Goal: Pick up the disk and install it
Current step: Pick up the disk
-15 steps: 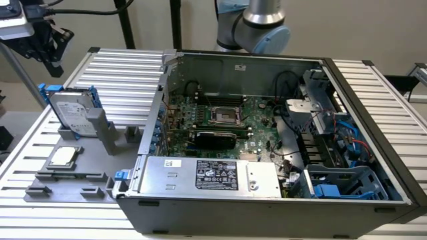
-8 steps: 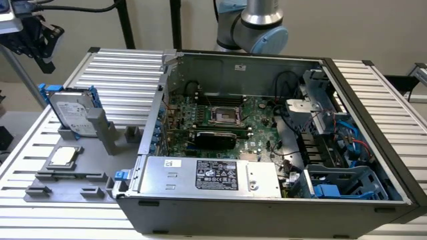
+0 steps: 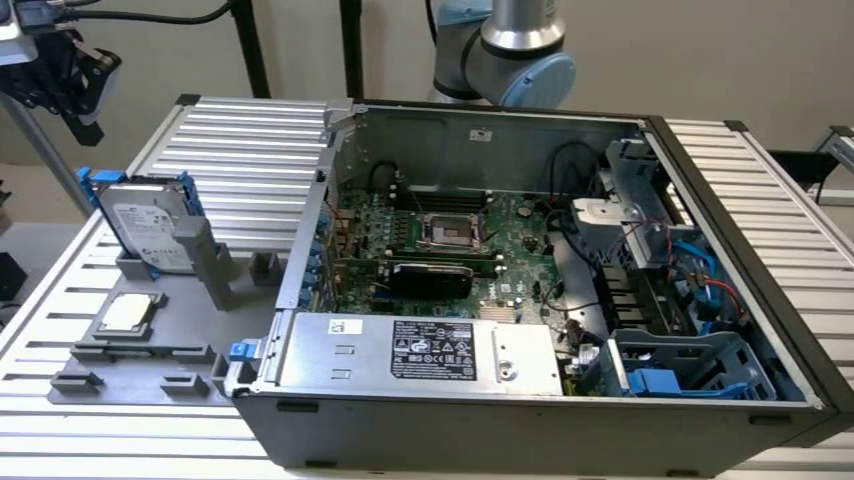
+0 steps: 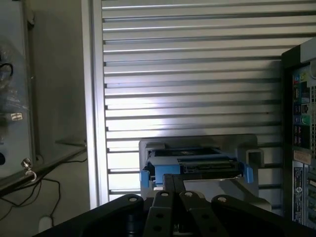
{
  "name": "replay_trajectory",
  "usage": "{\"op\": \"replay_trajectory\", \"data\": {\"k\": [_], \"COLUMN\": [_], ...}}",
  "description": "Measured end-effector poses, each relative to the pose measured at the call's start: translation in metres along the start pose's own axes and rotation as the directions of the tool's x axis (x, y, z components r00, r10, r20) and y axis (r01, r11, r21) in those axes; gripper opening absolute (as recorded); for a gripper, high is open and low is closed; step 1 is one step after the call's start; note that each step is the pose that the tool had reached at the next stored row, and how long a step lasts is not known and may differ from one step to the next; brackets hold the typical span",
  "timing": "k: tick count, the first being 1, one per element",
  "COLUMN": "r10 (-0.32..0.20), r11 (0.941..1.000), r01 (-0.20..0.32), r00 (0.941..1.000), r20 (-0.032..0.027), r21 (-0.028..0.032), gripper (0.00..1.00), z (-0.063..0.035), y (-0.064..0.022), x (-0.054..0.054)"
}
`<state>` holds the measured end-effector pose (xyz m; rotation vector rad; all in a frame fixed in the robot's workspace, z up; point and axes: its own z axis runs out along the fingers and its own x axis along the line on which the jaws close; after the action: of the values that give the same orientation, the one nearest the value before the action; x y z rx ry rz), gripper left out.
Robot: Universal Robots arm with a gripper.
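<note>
I see the black gripper's (image 4: 174,183) fingers pressed together on nothing, clear of the disk (image 3: 144,225). It is a flat silver-grey hard drive with a white label and blue plastic rails. It stands on edge in a grey plastic stand (image 3: 200,268), I judge to leave its upper edge reachable, beside the open grey computer case (image 3: 534,435).

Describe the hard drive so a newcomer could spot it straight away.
Find the big open computer case; on the exterior view's left of it sits a grey holder plate. Propped up tilted at the plate's far end is the disk. Unlike the small square chip lying flat nearby, it is a labelled silver rectangle framed by blue rails.
</note>
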<state>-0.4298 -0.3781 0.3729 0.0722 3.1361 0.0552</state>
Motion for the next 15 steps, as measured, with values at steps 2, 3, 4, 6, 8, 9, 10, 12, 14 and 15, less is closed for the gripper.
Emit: {"op": "replay_trajectory", "data": {"k": [2,3,4,6,8,9,10,12,14,15], "r10": [0.000,0.000,0.000,0.000,0.000,0.000,0.000,-0.011,-0.045,-0.063], "r11": [1.0000,1.0000,1.0000,1.0000,1.0000,1.0000,1.0000,0.9999,0.9990,0.9980], "r01": [0.000,0.000,0.000,0.000,0.000,0.000,0.000,0.011,0.045,0.063], "r00": [1.0000,1.0000,1.0000,1.0000,1.0000,1.0000,1.0000,0.9999,0.9990,0.9980], "r20": [0.0000,0.0000,0.0001,0.0000,0.0001,0.0000,0.0000,-0.0003,-0.0015,-0.0020], "r21": [0.0000,0.0000,0.0000,0.0000,-0.0001,0.0000,-0.0001,-0.0001,-0.0002,-0.0004], "gripper": [0.11,0.11,0.11,0.11,0.11,0.11,0.11,0.11,0.11,0.11], "z": [0.0000,0.0000,0.0000,0.0000,0.0000,0.0000,0.0000,0.0001,0.0003,0.0004], "y": [0.0000,0.0000,0.0000,0.0000,0.0000,0.0000,0.0000,0.0001,0.0001,0.0000], "x": [0.0001,0.0001,0.0001,0.0002,0.0002,0.0002,0.0002,0.0000,0.0000,-0.0001]}}
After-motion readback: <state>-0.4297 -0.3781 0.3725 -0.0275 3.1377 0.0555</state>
